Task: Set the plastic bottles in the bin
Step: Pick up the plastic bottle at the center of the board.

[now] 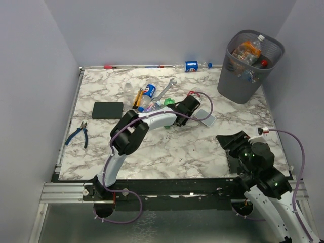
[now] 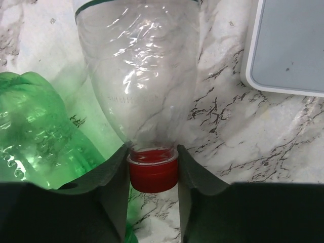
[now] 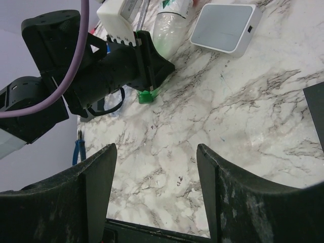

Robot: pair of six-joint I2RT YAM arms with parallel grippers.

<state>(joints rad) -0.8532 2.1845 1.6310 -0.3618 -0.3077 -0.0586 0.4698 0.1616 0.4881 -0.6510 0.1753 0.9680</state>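
My left gripper (image 1: 189, 104) is shut on the red cap (image 2: 153, 171) of a clear bottle (image 2: 136, 71) lying on the marble table; the fingers (image 2: 114, 167) press both sides of the cap. A green bottle (image 2: 35, 136) lies against its left side. More bottles lie behind: a Pepsi one (image 1: 148, 91), a small clear one (image 1: 128, 87), and another Pepsi one (image 1: 192, 66) at the back edge. The wire-mesh bin (image 1: 249, 76) stands at the far right with several bottles (image 1: 246, 50) inside. My right gripper (image 3: 157, 172) is open and empty, raised at the near right (image 1: 232, 140).
A white flat box (image 1: 206, 118) lies just right of the left gripper, also in the right wrist view (image 3: 223, 28). A silver wrench (image 1: 165, 89), a yellow utility knife (image 1: 137, 97), a black block (image 1: 108, 110) and blue pliers (image 1: 78, 133) lie to the left. Another black block (image 3: 316, 111) lies under the right arm.
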